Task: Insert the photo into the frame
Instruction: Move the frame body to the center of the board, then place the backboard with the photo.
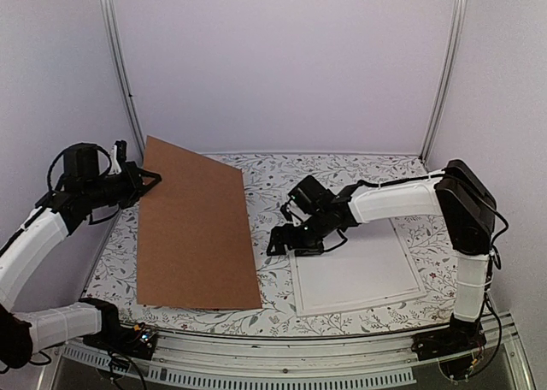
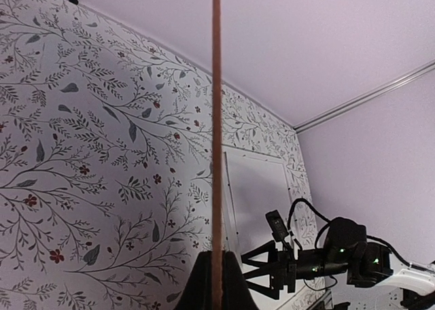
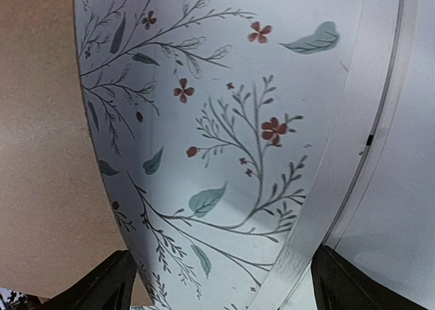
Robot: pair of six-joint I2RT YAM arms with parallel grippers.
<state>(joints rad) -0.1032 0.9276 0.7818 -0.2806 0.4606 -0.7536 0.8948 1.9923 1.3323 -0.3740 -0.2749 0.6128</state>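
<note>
The frame (image 1: 363, 270) lies flat on the right half of the floral worktop (image 1: 273, 172). It is a thin white rectangle with a narrow rim, and all that shows inside it is a pale, plain surface. In the right wrist view its rim (image 3: 353, 153) runs as a smooth white band with a fine dark line along it. The right end effector (image 1: 291, 246) sits low over the frame's left edge with its fingers spread wide. One finger (image 3: 346, 283) is above the frame and the other is out over the patterned cloth, so the rim falls between them. I cannot tell whether either finger touches it. To the left, a plain brown board (image 1: 197, 232) stands tilted with its far left corner raised, and it is just beside the frame. The left end effector (image 1: 145, 183) is pinched tight on that raised corner. From its own camera the board (image 2: 216, 119) shows edge-on as a thin brown line.
</note>
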